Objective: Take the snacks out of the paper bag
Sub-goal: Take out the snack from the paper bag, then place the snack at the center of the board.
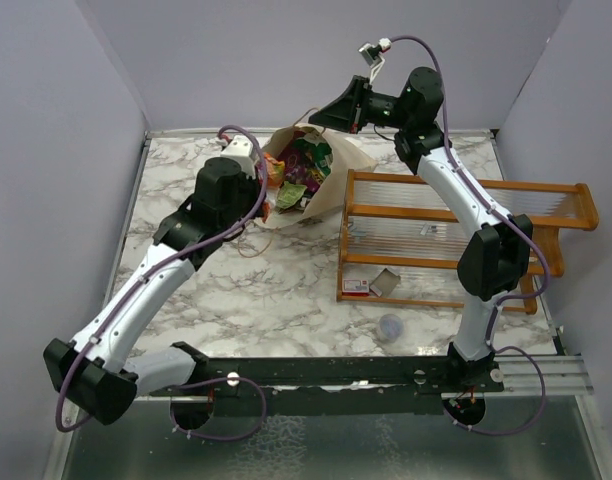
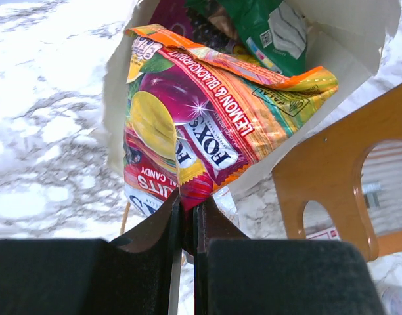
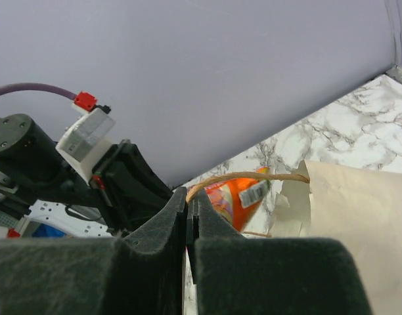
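The beige paper bag (image 1: 331, 190) lies at the back of the table, its mouth toward the left arm, with several snack packets (image 1: 308, 165) inside. My left gripper (image 2: 188, 203) is shut on the corner of a red-orange-yellow candy packet (image 2: 207, 125) at the bag's mouth (image 2: 345, 39); a green packet (image 2: 267, 26) lies behind it. My right gripper (image 3: 188, 197) is shut on the bag's string handle (image 3: 253, 177) and holds it up at the back; the orange packet (image 3: 237, 197) and the bag's paper (image 3: 358, 230) show beyond. In the top view the left gripper (image 1: 269, 170) and the right gripper (image 1: 321, 116) flank the bag.
An orange wooden rack (image 1: 456, 235) with clear ribbed panels stands right of the bag; its end panel (image 2: 332, 177) is close to my left gripper. A small red-and-white card with grey box (image 1: 371, 285) and a grey round cap (image 1: 390, 326) lie near it. Purple walls enclose the table.
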Tool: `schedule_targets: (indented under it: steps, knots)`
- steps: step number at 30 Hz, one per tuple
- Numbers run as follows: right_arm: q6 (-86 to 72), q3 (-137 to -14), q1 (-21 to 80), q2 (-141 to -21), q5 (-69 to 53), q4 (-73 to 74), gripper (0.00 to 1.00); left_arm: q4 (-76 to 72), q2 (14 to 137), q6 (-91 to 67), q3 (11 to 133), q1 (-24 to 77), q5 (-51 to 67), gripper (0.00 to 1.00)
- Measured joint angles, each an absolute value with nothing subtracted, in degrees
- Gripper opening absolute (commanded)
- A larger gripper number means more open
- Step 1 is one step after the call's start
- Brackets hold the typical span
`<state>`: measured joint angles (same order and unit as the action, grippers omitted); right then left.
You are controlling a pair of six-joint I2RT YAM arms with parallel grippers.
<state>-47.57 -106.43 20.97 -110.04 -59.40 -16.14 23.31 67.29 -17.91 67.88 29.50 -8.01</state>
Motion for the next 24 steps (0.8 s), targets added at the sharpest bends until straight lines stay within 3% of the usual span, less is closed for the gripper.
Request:
schedule_targets:
  steps: [4, 11, 17, 24]
  knots:
    - [-47.03, -106.43, 20.91, -110.04, -59.4, -15.84, 0.01, 29.89, 63.7, -16.58, 69.36, 29.54, -12.4, 0.0]
    - [-46.3, -106.43, 20.91, -110.04, -59.4, -15.35, 0.01, 36.97, 62.81, -15.66, 73.19, 27.2, -29.82, 0.0]
    - [-45.78, -106.43, 20.88, -110.04, -59.37, -14.7, 0.01, 40.71, 73.01, -16.56, 81.69, 12.03, -32.95, 0.0]
    - [-45.78, -105.82, 20.88, -109.71, -59.4, -14.76, 0.01, 40.21, 90.48, -16.71, 92.05, 8.93, -37.23, 0.0]
